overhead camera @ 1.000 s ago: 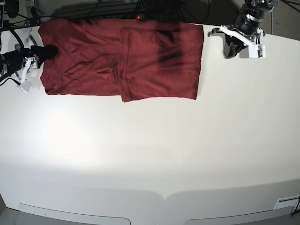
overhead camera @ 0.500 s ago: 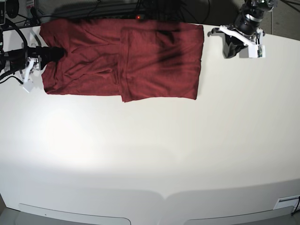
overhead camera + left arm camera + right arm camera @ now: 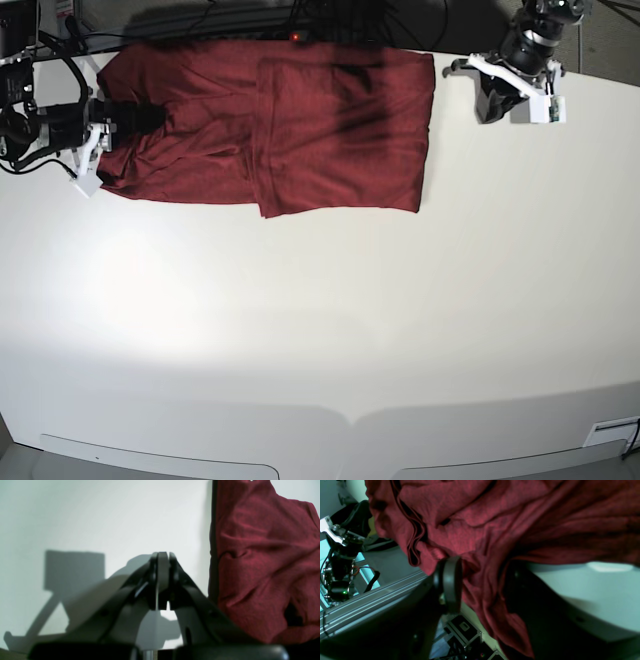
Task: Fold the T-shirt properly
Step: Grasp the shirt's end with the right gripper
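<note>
The T-shirt (image 3: 270, 135) lies spread along the counter's (image 3: 320, 330) far edge. The right tool (image 3: 480, 587) has a fold of maroon cloth between its parted fingers at the shirt's end, not visibly clamped. The left tool (image 3: 162, 562) sits pinched together, empty, near the far corner.

Maroon T-shirt (image 3: 510, 525) fabric fills the upper frame, bunched in folds and draped between the right gripper (image 3: 482, 585) jaws. Pale table (image 3: 602, 597) shows at right; an aluminium frame rail (image 3: 370, 602) crosses lower left.
</note>
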`<state>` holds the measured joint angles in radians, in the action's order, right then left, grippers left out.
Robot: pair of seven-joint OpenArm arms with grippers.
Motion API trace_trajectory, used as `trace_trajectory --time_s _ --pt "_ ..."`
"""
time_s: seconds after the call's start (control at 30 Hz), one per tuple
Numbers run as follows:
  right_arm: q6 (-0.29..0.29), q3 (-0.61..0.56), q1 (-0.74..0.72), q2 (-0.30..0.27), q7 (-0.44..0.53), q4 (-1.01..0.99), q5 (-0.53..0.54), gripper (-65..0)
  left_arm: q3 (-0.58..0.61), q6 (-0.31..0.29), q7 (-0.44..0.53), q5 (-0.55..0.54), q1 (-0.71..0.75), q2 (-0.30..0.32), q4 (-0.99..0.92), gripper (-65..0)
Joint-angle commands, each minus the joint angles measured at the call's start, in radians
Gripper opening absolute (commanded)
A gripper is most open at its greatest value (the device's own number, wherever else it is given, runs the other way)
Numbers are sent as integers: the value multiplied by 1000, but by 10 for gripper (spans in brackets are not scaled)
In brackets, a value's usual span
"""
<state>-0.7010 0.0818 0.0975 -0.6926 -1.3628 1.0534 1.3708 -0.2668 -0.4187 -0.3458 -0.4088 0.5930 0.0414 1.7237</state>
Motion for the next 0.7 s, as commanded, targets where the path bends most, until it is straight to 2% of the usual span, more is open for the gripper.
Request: trace_trajectory --time_s 0.0,0.07,0.13,0.27,0.4,0.57,0.67 --pt "3 -4 3 -14 -9 0 -54 -435 -2 -5 17 -11 2 3 19 -650" --pt "3 -4 3 -14 -7 0 -54 -524 -2 -5 17 -11 3 3 19 -650" --pt "3 -4 3 -14 5 0 -54 -643 -2 -5 13 -11 3 3 19 -650" --pt "3 -3 2 -32 83 0 -53 -650 -2 -5 -15 -11 3 3 19 -650" --pt "3 -3 -4 -93 179 0 -45 -650 -2 -5 -28 -7 3 4 19 -650" --pt "3 -3 -32 -137 107 0 113 -650 -2 -5 -27 -8 2 3 19 -650" --pt "3 -4 -35 -126 40 14 113 -650 -2 -5 -29 -7 3 3 19 -650"
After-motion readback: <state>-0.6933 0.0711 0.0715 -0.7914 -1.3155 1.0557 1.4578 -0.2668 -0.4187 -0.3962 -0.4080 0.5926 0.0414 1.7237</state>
